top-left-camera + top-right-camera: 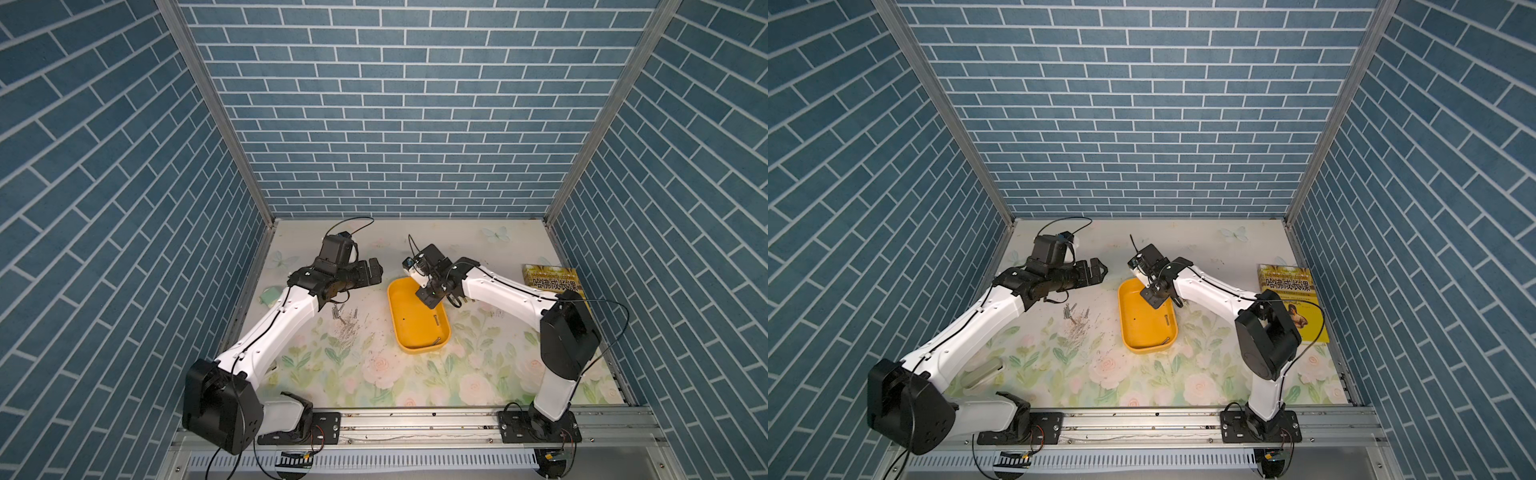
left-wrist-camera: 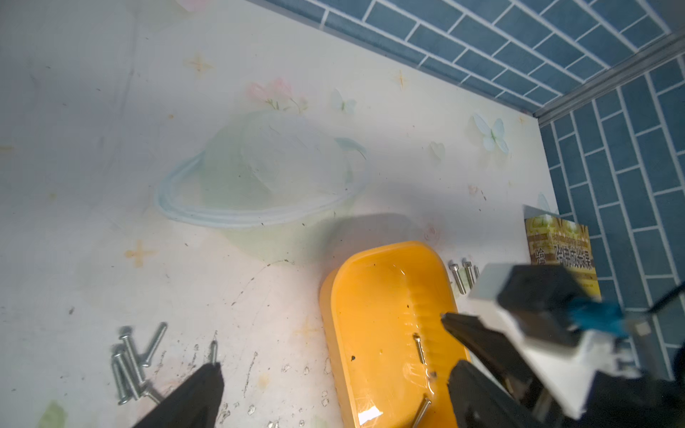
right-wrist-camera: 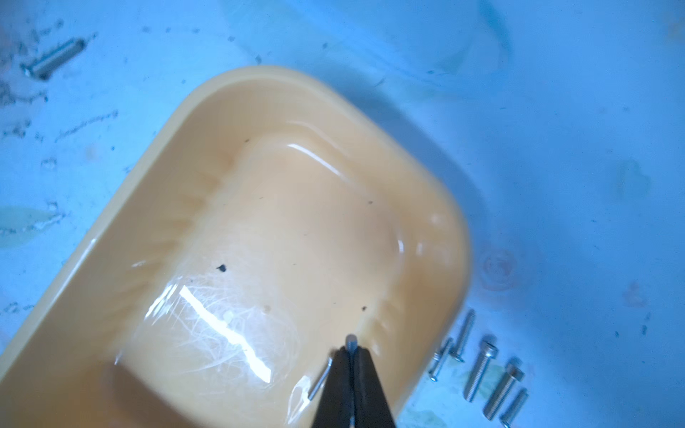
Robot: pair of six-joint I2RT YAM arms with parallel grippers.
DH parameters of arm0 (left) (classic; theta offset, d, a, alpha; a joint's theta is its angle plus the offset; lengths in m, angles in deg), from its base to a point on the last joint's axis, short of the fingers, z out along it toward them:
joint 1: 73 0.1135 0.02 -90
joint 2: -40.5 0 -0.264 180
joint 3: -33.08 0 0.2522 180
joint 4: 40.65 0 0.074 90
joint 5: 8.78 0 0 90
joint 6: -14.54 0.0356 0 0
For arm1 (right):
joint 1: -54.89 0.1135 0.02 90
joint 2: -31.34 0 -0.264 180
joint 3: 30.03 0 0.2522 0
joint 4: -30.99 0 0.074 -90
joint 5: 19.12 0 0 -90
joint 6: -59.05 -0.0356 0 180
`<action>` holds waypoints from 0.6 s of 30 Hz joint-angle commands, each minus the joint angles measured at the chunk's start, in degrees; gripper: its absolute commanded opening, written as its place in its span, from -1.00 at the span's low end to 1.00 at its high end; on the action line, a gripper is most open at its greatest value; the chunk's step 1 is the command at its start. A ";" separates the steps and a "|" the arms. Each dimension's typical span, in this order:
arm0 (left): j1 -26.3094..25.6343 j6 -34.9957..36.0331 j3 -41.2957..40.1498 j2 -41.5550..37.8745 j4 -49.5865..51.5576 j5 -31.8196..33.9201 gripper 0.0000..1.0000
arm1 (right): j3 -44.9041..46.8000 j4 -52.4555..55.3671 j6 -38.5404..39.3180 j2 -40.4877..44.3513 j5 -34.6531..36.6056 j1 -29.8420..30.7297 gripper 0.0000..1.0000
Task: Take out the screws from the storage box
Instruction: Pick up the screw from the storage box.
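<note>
Right gripper (image 3: 351,352) clamping a screw (image 3: 351,340) over the storage box (image 1: 415,351), left gripper (image 1: 375,272) hanging beside it, jaws apart, loose screws (image 1: 347,328) lying either side of the box, yellow book (image 1: 555,282) sitting beyond it.

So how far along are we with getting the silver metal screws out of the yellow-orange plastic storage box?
Mostly done: a pile of silver screws lies on the floral mat beside the yellow-orange storage box. In hand: the right gripper pinches one screw over it. Left: two screws inside.
</note>
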 commanded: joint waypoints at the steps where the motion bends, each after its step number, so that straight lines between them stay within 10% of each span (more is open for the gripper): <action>1: -4.77 -1.57 2.45 2.52 -0.74 0.82 0.99 | 1.62 -1.73 -5.95 2.96 2.94 -3.54 -1.00; 18: -15.68 -16.08 11.48 23.10 -3.33 -4.09 0.79 | 9.91 -5.04 -21.56 1.36 6.06 -14.24 -1.00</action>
